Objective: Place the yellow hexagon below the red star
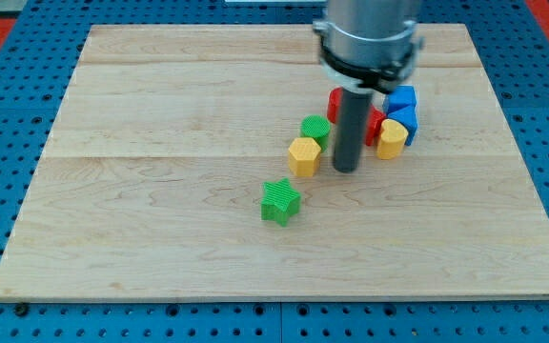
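A yellow hexagon (304, 155) lies near the middle of the wooden board (160, 191). My tip (346, 170) rests on the board just to its right, a small gap apart. Two red blocks show partly behind the rod, one (335, 103) at its upper left and one (375, 125) at its right. Their shapes cannot be made out, so I cannot tell which is the star. A second yellow block (392, 138) lies right of the rod, touching the right red block.
A green round block (315, 128) sits just above the yellow hexagon. A green star (280, 201) lies below and left of it. Two blue blocks (401, 98) (407, 121) lie one behind the other in the cluster at the rod's right.
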